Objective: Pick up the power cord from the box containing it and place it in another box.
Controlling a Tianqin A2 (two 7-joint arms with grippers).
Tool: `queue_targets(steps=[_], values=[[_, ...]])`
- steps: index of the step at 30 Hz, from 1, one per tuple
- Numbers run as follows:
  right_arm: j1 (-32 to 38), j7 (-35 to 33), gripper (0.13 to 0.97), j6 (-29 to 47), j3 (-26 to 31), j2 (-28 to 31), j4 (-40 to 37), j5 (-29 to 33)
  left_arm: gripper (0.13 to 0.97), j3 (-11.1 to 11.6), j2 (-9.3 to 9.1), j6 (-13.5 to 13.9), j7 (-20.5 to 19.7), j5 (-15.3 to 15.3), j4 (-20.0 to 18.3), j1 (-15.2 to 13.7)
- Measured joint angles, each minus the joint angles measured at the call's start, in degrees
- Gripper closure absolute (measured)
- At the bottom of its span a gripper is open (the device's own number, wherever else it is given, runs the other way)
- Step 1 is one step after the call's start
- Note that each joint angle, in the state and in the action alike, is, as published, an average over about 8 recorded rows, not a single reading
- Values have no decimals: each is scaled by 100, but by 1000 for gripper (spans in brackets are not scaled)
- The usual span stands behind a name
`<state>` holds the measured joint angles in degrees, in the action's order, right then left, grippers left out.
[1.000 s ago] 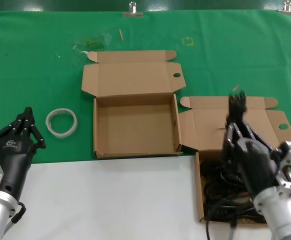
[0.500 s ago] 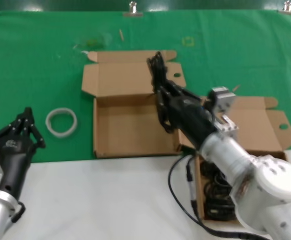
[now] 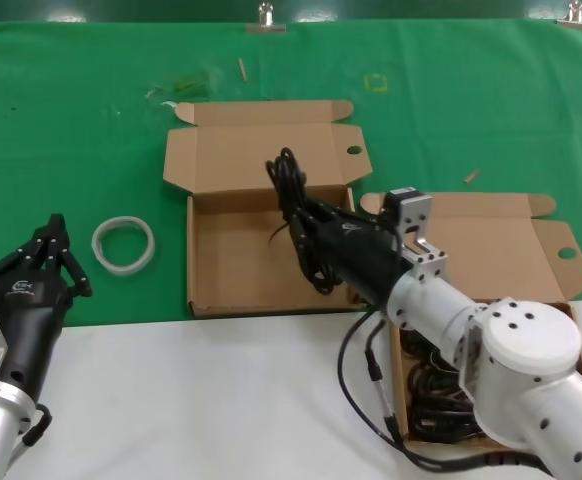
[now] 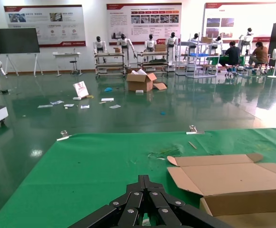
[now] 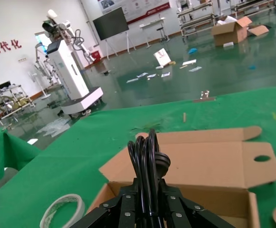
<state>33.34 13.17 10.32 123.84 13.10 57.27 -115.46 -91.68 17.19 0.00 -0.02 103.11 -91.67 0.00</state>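
The right gripper (image 3: 306,235) hangs over the empty box (image 3: 271,262), the one toward the table's middle, its jaws pinching the cord (image 3: 289,190); in the right wrist view the cord (image 5: 147,156) stands up between the fingers (image 5: 124,209) as a folded bundle of loops, upright and clear of the cardboard; so the cord is held in the air above the empty box's floor, near the hinge of the lid (image 3: 266,150). The arm's own cable trails back under the arm toward the full box (image 3: 471,240) at the table's front right corner, where the mass of cables (image 3: 441,395) lies.

That cable is the main risk; if it is snagged in the mass, a further carry could drag other cables out. A release from this height could let the loops spring open and spill over the box's right wall; lowering first would be safer. The lid stands close behind the bundle, and a push back could knock it.

The left gripper (image 3: 51,255) waits at the table's front left, beside the white ring (image 3: 123,243); its fingers (image 4: 145,199) look pressed together.
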Motion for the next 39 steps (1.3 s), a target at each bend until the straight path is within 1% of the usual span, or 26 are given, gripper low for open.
queue_targets(steps=[6, 10, 18, 19, 26, 27, 28, 32, 36, 37, 39], values=[[-148, 237, 859, 70, -102, 107, 150, 183, 957, 0, 0, 0, 0, 0, 0, 0], [-196, 380, 859, 137, -142, 162, 185, 304, 957, 0, 0, 0, 0, 0, 0, 0], [-231, 622, 763, 290, -214, 218, 176, 552, 957, 0, 0, 0, 0, 0, 0, 0], [-234, 650, 763, 308, -222, 225, 180, 584, 957, 0, 0, 0, 0, 0, 0, 0], [-291, 848, 621, 388, -279, 329, 395, 796, 957, 0, 0, 0, 0, 0, 0, 0], [-315, 872, 601, 386, -297, 363, 480, 820, 957, 0, 0, 0, 0, 0, 0, 0], [-345, 893, 601, 381, -325, 403, 589, 841, 957, 0, 0, 0, 0, 0, 0, 0], [-542, 878, 497, 369, -598, 626, 1260, 857, 957, 0, 0, 0, 0, 0, 0, 0], [-852, 675, 394, 446, -1166, 883, 2195, 736, 957, 0, 0, 0, 0, 0, 0, 0], [-943, 594, 394, 488, -1346, 937, 2437, 686, 957, 0, 0, 0, 0, 0, 0, 0], [-1124, 412, 355, 596, -1713, 1019, 2881, 572, 957, 0, 0, 0, 0, 0, 0, 0]])
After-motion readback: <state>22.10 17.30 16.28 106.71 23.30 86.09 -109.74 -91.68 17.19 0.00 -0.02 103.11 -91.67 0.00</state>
